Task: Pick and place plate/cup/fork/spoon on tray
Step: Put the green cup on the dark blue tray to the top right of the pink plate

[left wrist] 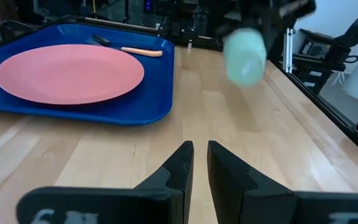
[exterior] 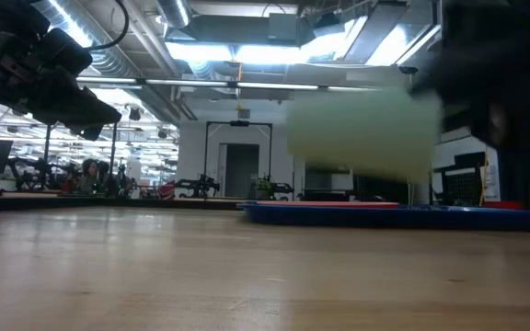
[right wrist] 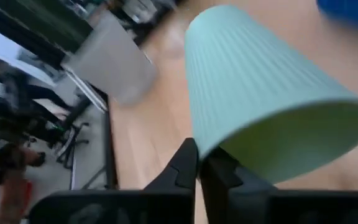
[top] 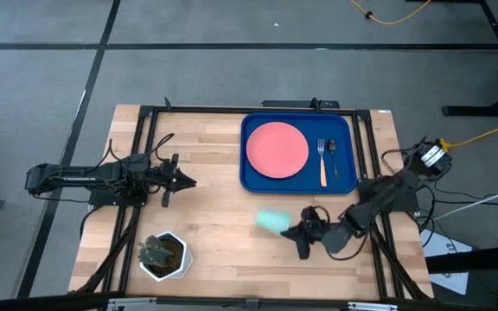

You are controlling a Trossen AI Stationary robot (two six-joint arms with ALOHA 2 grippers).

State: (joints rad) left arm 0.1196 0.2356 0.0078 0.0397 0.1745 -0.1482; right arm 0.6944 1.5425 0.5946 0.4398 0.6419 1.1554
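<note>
The pale green cup (top: 273, 221) hangs in the air over the near middle of the table, held by my right gripper (top: 296, 230). It also shows in the low view (exterior: 362, 129) and the right wrist view (right wrist: 253, 93). The coral-pink plate (top: 277, 149), the tan-handled fork (top: 322, 168) and the dark spoon (top: 333, 158) lie in the deep-blue tray (top: 245, 175) at the far right. My left gripper (top: 188, 182) is slightly open and empty at the table's left, its fingers (left wrist: 182, 165) pointing toward the tray. My right gripper pinches the cup's wall at the rim (right wrist: 211, 148) between its two fingers, one on the ribbed outside and one on the mouth side. The fingers come about level from the table's right. The cup is lifted clear and tipped on its side, its base toward the table's left.
A white pot with a plant (top: 162, 255) stands near the front left corner. Bare wood lies between the tray's near rim and the cup. The black frame rails (top: 137, 173) run along the table's left and right sides.
</note>
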